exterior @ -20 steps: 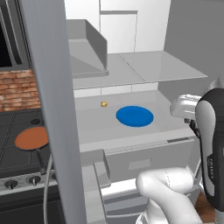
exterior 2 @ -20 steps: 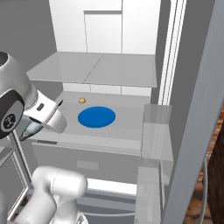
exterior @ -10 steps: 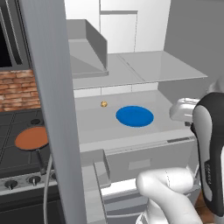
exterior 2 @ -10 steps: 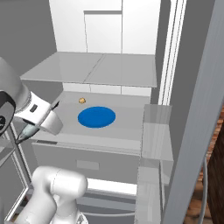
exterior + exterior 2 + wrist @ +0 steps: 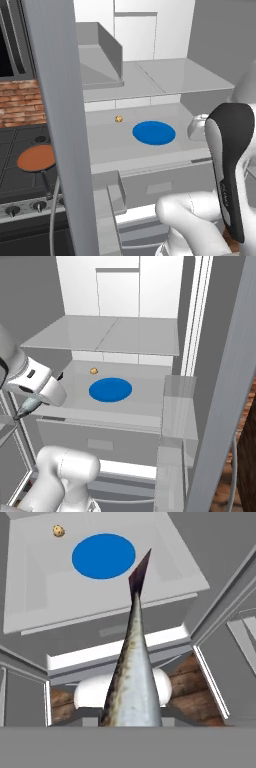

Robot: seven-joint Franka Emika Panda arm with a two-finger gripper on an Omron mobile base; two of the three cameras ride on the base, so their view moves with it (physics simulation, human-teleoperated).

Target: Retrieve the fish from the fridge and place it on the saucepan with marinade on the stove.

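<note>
The saucepan (image 5: 36, 158) with marinade waits far left on the stove (image 5: 20, 175), beyond the fridge (image 5: 60, 125) door; swinging there, the fish (image 5: 134, 672) could hit this door and slip. The gripper (image 5: 22, 412) is closed on the fish, which sticks out ahead of the fingers, outside the shelf.

No readable text or labels except "FRANKA" on the robot arm.

You are looking at a slim grey-silver fish (image 5: 134, 677) showing mottled, faintly sheened skin; the flat round blue plate (image 5: 103, 555) is looking matt and smooth; the grey glass fridge (image 5: 120, 336) shelves are appearing satin; the brown plank floor (image 5: 197, 682) is reading as wood.
</note>
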